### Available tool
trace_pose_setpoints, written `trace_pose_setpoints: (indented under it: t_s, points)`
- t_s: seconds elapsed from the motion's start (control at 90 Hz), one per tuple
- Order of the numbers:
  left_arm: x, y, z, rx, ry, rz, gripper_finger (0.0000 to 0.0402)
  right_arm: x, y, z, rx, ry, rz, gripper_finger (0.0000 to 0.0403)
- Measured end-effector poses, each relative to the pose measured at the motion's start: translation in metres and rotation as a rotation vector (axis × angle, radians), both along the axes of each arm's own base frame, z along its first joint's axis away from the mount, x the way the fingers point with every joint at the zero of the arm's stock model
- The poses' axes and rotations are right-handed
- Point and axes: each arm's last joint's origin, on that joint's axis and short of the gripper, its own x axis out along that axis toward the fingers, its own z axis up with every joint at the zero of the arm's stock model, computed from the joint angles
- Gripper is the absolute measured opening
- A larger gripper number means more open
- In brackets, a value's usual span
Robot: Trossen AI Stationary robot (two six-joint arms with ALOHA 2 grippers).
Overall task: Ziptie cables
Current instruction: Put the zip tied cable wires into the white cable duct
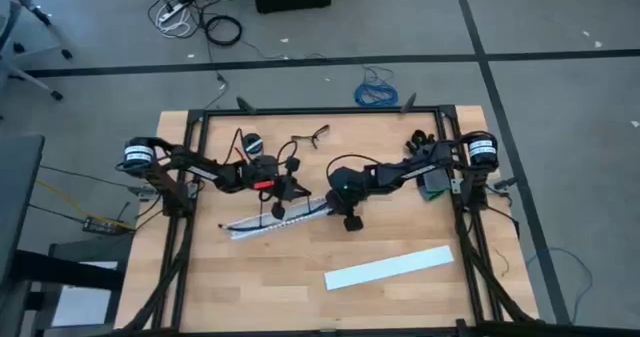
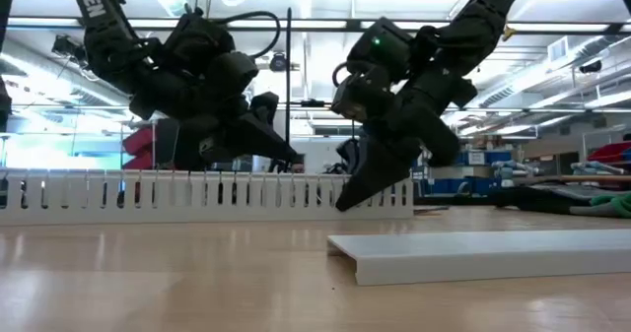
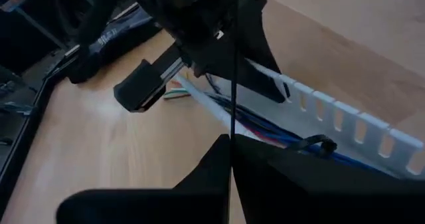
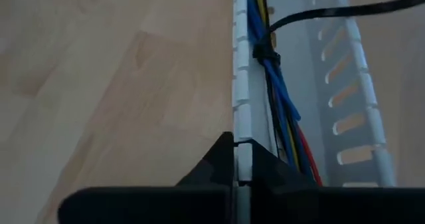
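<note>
the cables lie inside the white slotted cable duct, running along its length, cinched by a black zip tie whose tail leads up and away. the right gripper sits at the duct's near wall, fingers pressed together on that wall, the bundle just beyond its tips. the left gripper hovers directly above the bundle, pinching the thin black tail, so it is the nearer one for tightening.
</note>
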Motion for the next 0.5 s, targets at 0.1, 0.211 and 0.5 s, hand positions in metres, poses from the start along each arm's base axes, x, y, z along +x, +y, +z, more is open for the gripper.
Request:
trace_pose_setpoints:
  t_s: [0.1, 0.211, 0.5]
  points:
    - [0.002, 0.000, -0.005, -0.010, -0.002, -0.004, 0.0000, 0.000, 0.000, 0.000, -0.002, -0.001, 0.003, 0.0002]
    - [0.004, 0.000, -0.011, -0.035, 0.001, -0.007, 0.0000, 0.000, 0.000, 0.000, -0.002, -0.002, 0.004, 0.0001]
    - [0.004, -0.001, -0.012, -0.043, 0.007, 0.006, 0.0000, 0.000, 0.002, 0.000, 0.000, 0.002, 0.005, 0.0001]
